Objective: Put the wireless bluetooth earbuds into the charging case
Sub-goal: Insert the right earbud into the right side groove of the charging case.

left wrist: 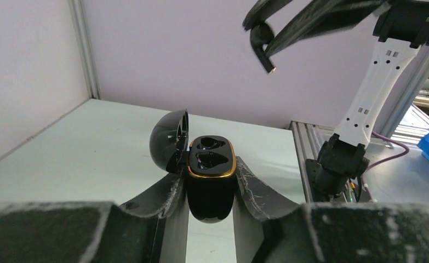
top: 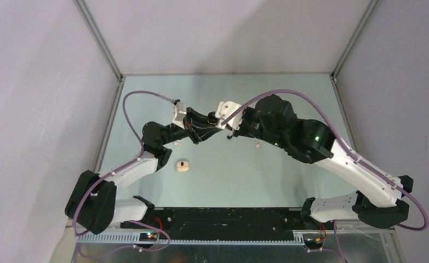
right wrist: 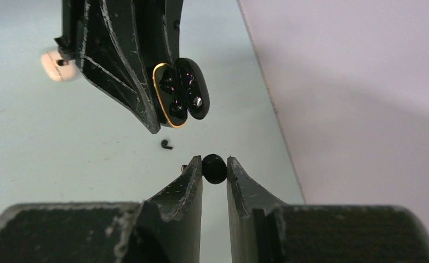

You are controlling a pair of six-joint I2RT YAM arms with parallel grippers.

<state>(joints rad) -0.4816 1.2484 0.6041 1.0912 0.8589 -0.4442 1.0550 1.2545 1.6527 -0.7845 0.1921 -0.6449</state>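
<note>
My left gripper [left wrist: 209,171] is shut on a black charging case [left wrist: 212,189] with a gold rim, held above the table, its lid [left wrist: 169,139] swung open to the left and both wells empty. The case also shows in the right wrist view [right wrist: 171,101]. My right gripper [right wrist: 214,164] is shut on a black earbud [right wrist: 214,169] and hangs just short of the open case. The two grippers meet mid-table [top: 223,129]. A second black earbud [right wrist: 167,144] lies on the table below. A beige case [top: 183,166] with a dark spot lies apart, nearer the left arm.
A small cream-white piece [top: 257,145] lies on the table under the right arm and another [top: 177,143] by the left arm. Grey walls close the table on three sides. The black base rail [top: 223,219] runs along the near edge.
</note>
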